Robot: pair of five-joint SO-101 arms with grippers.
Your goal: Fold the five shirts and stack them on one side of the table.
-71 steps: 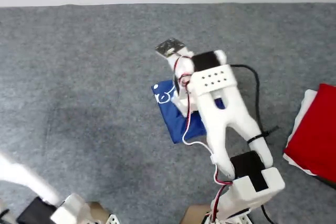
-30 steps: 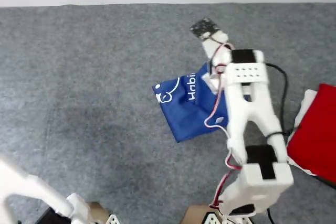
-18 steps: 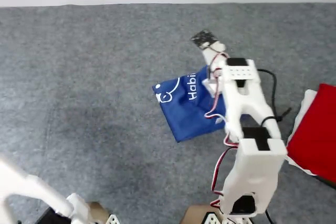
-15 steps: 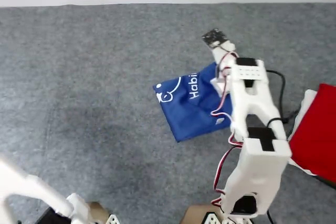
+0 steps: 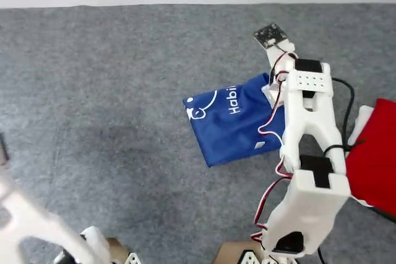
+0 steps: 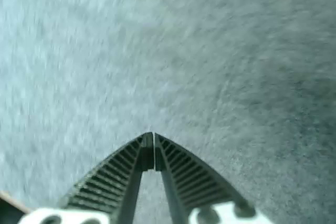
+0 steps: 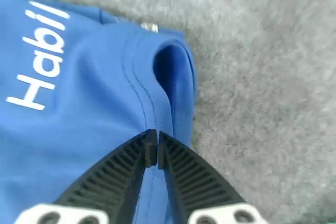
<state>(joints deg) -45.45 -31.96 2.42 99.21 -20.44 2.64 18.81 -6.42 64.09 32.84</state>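
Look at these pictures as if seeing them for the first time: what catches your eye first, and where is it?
The bright blue shirt with white print stands out, lying folded near the middle of the grey table. The right gripper is shut on a fold at the shirt's edge, with its white arm stretched over the shirt's right side. At the table's right edge a red shirt lies on a white cloth.

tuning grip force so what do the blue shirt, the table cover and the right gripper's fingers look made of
The blue shirt looks like soft matte knit, likely cotton: stitched hems and a limp fold show. The table cover looks like grey felt or short-pile carpet, by its fuzzy, mottled surface. The right gripper has fingers of hard black plastic, probably printed, with ridged faces.
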